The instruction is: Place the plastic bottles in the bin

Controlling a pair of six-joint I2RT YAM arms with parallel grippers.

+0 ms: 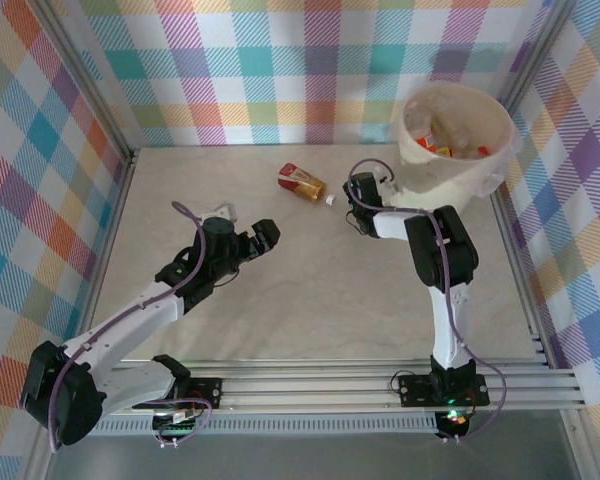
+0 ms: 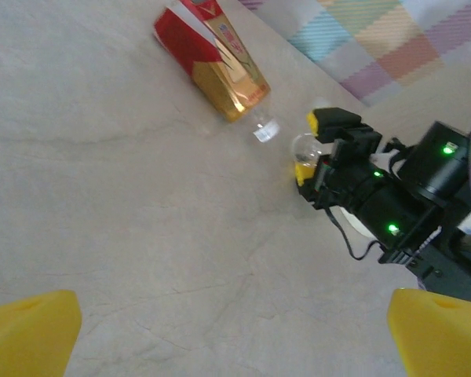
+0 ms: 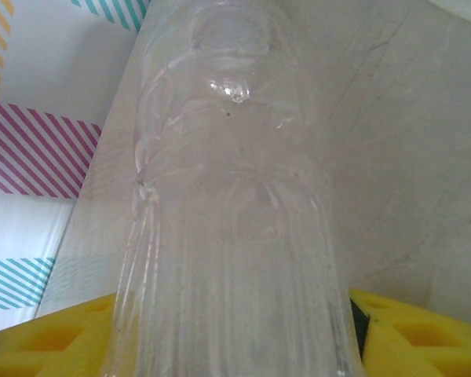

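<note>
A clear ribbed plastic bottle (image 3: 228, 236) stands between the yellow fingers (image 3: 55, 338) of my right gripper (image 3: 231, 334), and both pads press its sides. That same right gripper (image 2: 314, 149) holds the clear bottle (image 2: 304, 146) low over the table beside the bin. A crushed bottle with a red and gold label (image 1: 301, 182) lies on the table left of it, also the labelled bottle (image 2: 212, 59) in the left wrist view. My left gripper (image 1: 263, 237) hovers open over bare table, nothing between its fingers (image 2: 31, 330). The cream-white bin (image 1: 420, 165) at the back right holds several bottles (image 1: 438, 140).
Plaid walls close in the table on three sides. The metal rail (image 1: 330, 385) with both arm bases runs along the near edge. The right arm's dark body (image 2: 408, 204) crosses the right of the left wrist view.
</note>
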